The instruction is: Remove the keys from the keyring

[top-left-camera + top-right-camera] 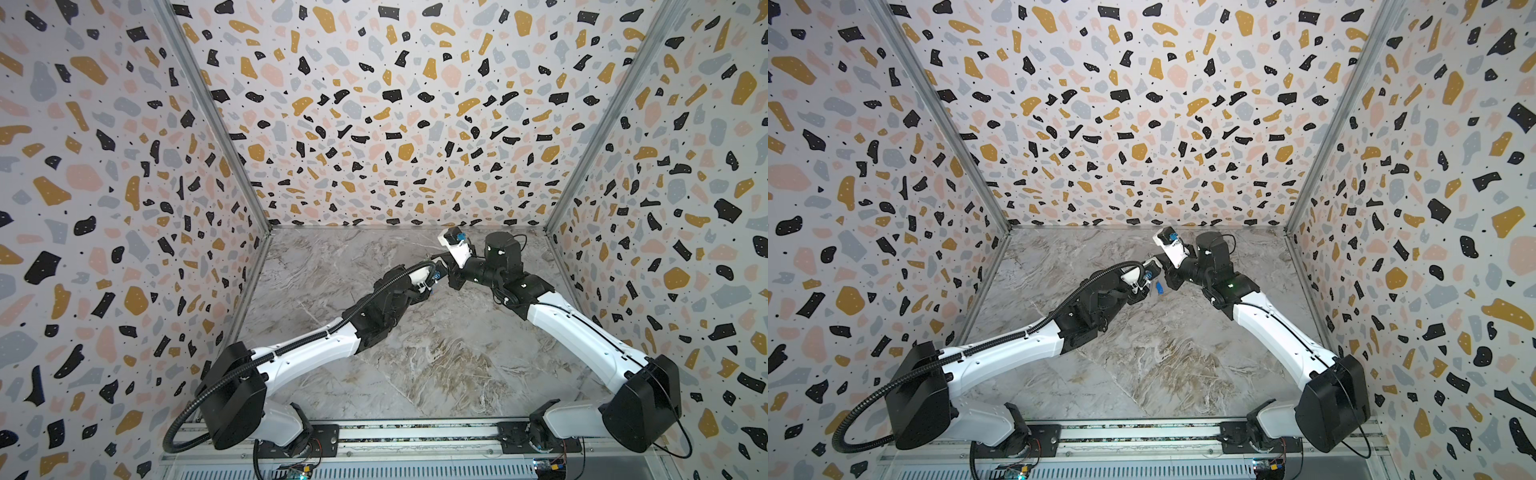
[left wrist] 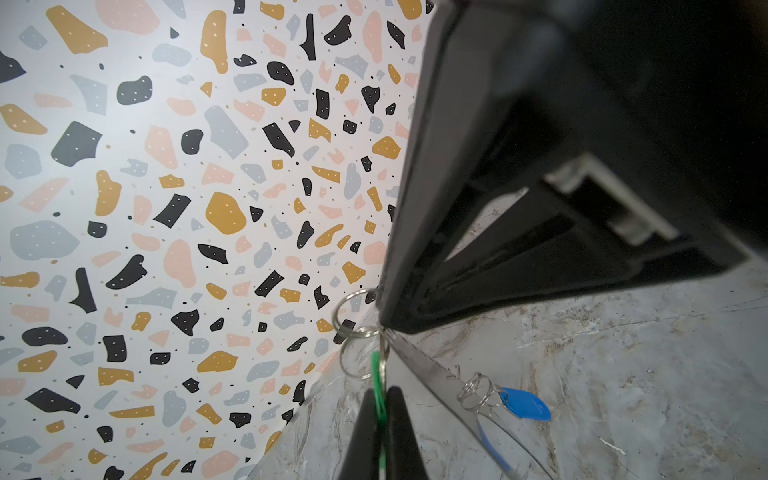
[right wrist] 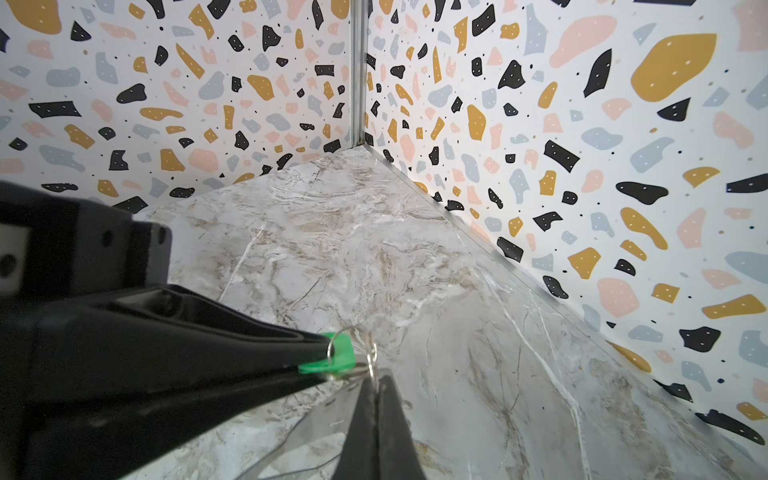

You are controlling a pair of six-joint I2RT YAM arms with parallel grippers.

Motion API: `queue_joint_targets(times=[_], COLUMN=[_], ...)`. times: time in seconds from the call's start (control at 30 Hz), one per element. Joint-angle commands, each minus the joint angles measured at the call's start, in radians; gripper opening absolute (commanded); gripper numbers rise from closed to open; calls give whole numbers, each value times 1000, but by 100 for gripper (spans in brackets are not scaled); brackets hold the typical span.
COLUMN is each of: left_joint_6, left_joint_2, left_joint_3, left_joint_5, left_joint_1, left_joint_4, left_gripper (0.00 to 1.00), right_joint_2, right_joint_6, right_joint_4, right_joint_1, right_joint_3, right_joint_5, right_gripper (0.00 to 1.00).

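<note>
In the left wrist view my left gripper (image 2: 381, 392) is shut on the green plastic tag (image 2: 377, 374) of one key. Small metal rings (image 2: 353, 328) link that tag to the keyring (image 2: 432, 374), a flat grey see-through tab. The blue tag (image 2: 525, 404) of the other key hangs from the tab by its own rings. The blue tag (image 1: 1158, 288) also shows in a top view. My right gripper (image 3: 377, 380) is shut on the keyring's end, where a ring enters between its fingers. The green tag (image 3: 334, 353) is right beside it. Both grippers meet above the far middle of the table.
The marble-patterned table (image 1: 415, 353) is bare around the arms. Speckled walls close it in on the left, the back (image 1: 395, 124) and the right. The right arm's elbow stands near the front right corner.
</note>
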Motion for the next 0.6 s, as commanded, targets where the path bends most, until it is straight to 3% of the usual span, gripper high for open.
queue_joint_targets(times=[0.0,0.1,0.2,0.37,0.57], left_joint_6=[-57,-126,-215,-304,-422], left_joint_2=[-36,-76,-136,-174,-98], left_joint_3=[2,-29,-73,-90,-18], left_joint_5=[15,62,225,515,837], left_joint_1=[-11,23,99,218,331], left_joint_4=[30,32,38,16,10], left_gripper=[16,31,41,43,43], right_joint_2=[-51,-56,-61,-59,-53], right_joint_6=[-48,-83,-99,-173,-211], right_joint_4=[112,145,200,306,491], right_joint_1=[-11,-38,-86,-150,-226], right_joint_3=[-20,-33,-61,-113,-189], right_joint_5=[43,-20,-118,-316,-562], right_gripper=[0,0,0,0,0])
